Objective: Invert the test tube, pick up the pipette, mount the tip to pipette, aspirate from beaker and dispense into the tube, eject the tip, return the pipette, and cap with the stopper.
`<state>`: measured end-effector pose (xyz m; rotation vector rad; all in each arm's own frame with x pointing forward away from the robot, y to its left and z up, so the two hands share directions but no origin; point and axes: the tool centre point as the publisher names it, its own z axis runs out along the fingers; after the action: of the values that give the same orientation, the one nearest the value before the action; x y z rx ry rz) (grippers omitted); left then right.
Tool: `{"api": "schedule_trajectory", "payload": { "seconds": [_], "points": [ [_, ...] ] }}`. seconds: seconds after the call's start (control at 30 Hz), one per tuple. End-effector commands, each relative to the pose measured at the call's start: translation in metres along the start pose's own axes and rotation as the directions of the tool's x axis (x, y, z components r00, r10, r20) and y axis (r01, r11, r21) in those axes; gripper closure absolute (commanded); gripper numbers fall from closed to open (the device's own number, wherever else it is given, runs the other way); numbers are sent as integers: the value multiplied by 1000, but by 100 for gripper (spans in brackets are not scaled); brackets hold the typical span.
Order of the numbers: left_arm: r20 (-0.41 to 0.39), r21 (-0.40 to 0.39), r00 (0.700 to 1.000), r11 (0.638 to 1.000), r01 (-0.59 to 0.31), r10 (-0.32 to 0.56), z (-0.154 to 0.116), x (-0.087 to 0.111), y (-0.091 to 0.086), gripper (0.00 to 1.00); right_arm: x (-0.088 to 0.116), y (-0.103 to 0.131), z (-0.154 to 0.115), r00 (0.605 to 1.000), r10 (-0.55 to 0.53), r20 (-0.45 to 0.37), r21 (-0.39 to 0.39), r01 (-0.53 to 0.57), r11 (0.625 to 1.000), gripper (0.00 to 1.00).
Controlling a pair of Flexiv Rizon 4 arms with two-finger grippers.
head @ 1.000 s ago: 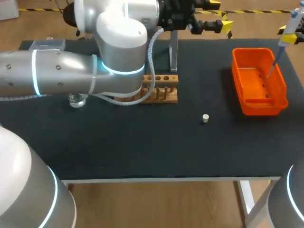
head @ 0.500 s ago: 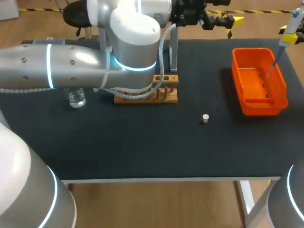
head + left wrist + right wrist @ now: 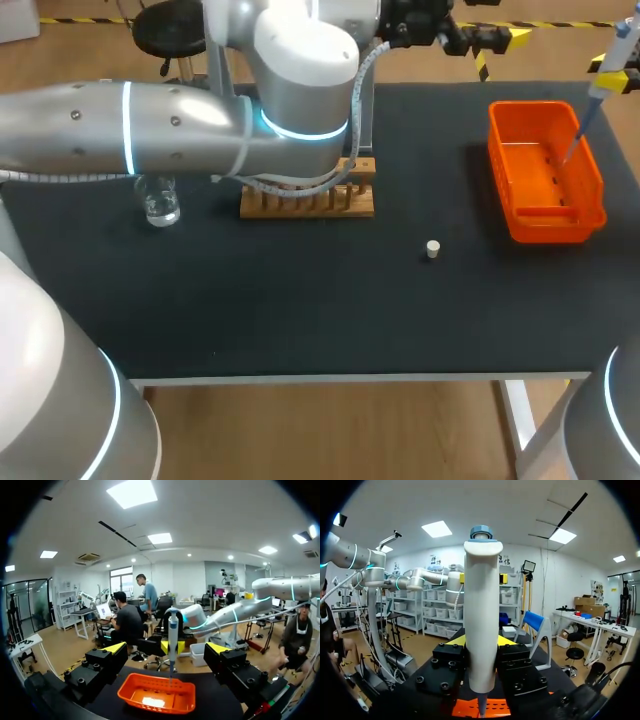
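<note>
Two risks: our right gripper (image 3: 480, 645) clamps the pipette (image 3: 480, 605) above the orange bin (image 3: 548, 230), where its ejected tip (image 3: 570, 148) may bounce out; our wide-open, empty left gripper (image 3: 166, 650) could bump it.

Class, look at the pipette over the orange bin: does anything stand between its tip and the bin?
Nothing visible does. The pipette, held in the right gripper, hangs above the open bin, with only air below its tip.
</note>
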<state>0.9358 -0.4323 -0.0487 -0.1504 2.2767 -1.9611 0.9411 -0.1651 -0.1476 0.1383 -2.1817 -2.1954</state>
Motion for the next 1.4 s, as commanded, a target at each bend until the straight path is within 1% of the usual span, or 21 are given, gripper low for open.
{"api": "schedule_trajectory", "payload": {
  "seconds": [0.03,0.27,0.47,0.73,0.77,0.8,0.83,1.4],
  "points": [
    [1,-1,1000,1000,-1,1,13,-1,-1,0,-2,0,-2,1000,0,-6,2,0,1000,100],
    [-13,-9,1000,1000,-8,7,31,-5,-4,0,-2,0,-2,1000,0,-6,2,0,1000,100],
    [-30,-20,999,1000,-24,23,47,-8,-10,0,-2,0,-2,1000,0,-6,2,0,1000,100],
    [-60,-22,998,999,-29,27,62,-8,-14,0,-2,0,-2,1000,0,-6,2,0,1000,100],
    [-60,-22,998,999,-29,27,62,-8,-14,14,-2,0,-2,1000,0,-6,2,0,1000,100],
    [-60,-22,998,999,-29,27,62,-8,-14,61,-2,0,-2,1000,0,-6,2,0,1000,100],
    [-60,-22,998,999,-29,27,62,-8,-14,100,-2,0,-2,1000,0,-6,2,0,1000,100],
    [-60,-22,998,999,-29,27,62,-8,-14,100,-2,0,-2,1000,0,-6,2,0,1000,100]
  ]
}}
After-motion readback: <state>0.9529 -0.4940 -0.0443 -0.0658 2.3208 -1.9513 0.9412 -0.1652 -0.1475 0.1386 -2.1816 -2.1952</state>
